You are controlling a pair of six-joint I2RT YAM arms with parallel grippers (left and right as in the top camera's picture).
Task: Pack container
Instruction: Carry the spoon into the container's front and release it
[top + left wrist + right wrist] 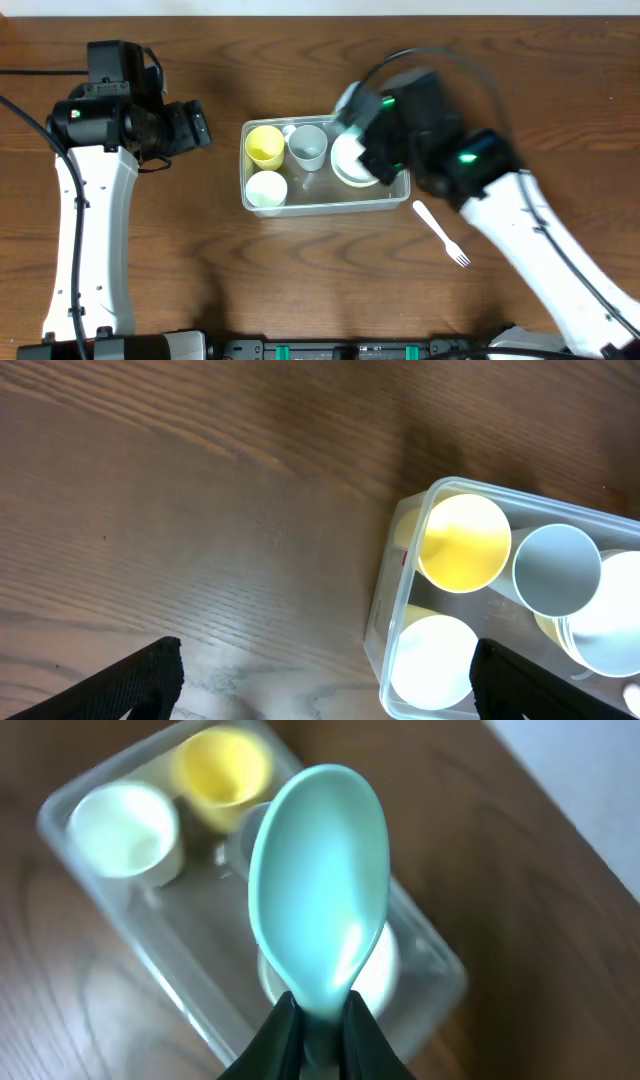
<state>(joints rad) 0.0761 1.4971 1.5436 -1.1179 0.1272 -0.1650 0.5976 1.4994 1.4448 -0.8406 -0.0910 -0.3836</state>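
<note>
Right gripper (318,1022) clamped on the handle of smooth pale-teal spoon (320,880), held over the right end of container (330,206), above white bowl (350,166), possibly a stack, blurred. Left gripper (199,126) wide open, holding nothing, just left of container, apart. Container clear plastic, rounded corners, mid-table (200,250). Inside, upright: yellow cup (264,144), grey cup (308,146), white cup (266,188). White fork (441,233) on wood grain to the right, apart. Open wood left and front.
</note>
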